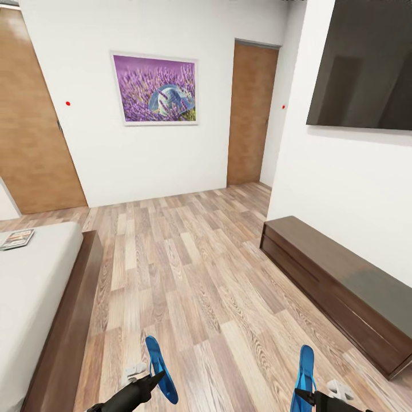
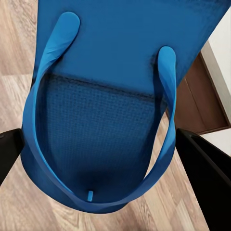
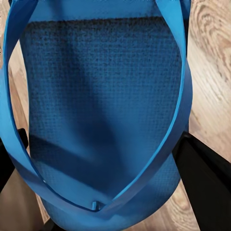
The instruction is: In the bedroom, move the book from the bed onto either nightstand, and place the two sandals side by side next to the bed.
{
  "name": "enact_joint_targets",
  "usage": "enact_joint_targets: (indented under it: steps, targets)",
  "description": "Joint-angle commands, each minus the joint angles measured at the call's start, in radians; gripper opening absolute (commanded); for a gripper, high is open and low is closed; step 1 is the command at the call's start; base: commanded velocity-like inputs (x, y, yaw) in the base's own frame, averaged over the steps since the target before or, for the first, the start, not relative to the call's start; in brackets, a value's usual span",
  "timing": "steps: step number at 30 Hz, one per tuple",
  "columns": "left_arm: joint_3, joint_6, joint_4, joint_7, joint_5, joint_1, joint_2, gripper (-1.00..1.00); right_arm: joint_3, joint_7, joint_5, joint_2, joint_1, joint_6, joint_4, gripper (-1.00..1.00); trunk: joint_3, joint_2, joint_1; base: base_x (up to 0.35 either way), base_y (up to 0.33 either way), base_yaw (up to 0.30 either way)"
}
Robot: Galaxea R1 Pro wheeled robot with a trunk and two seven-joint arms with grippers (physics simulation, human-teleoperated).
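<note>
The left gripper (image 1: 153, 379) is clamped on one blue sandal (image 1: 159, 366), and the right gripper (image 1: 303, 393) is clamped on the other sandal (image 1: 305, 369); both are held upright above the wood-plank floor (image 1: 189, 274). In the left wrist view the dark fingers (image 2: 204, 168) flank the sole (image 2: 120, 96) near its toe end, where the thin straps meet at the toe post. The right wrist view shows the same hold, with a finger (image 3: 204, 168) on the edge of its sandal (image 3: 106, 96).

I judge the sandals to be light, slightly flexible foam: the soles are flat, rounded at the toe and finely dimpled, which should grip well. The straps are thin and would bend, so the edge of the sole looks the better place to hold.

The bed (image 1: 34, 297) lies at the left, its white mattress smooth and its dark wooden frame along the floor. The book (image 1: 16, 238) rests flat near the mattress's far edge, well apart from both grippers. It looks thin and stiff, best pinched at an overhanging edge. A low dark wooden bench (image 1: 343, 286) stands against the right wall under a dark screen (image 1: 366, 63), and a lavender picture (image 1: 155, 88) hangs between two light wooden doors.
</note>
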Motion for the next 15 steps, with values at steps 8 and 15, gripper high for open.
enact_joint_targets:
  steps: [8, 15]
  targets:
    - [0.003, 0.001, 0.001, -0.005, 0.002, -0.001, 0.000, -1.00, -0.008, 0.003, -0.001, 0.000, 0.000, 0.011, -0.001, -1.00, 0.010, 0.000, 0.000, 0.011, 0.000, 0.000]
    - [0.002, 0.001, 0.001, -0.005, 0.002, -0.001, -0.001, -1.00, -0.008, 0.002, -0.001, 0.000, 0.000, 0.010, 0.000, -1.00, 0.013, 0.000, 0.000, 0.261, 0.000, 0.000]
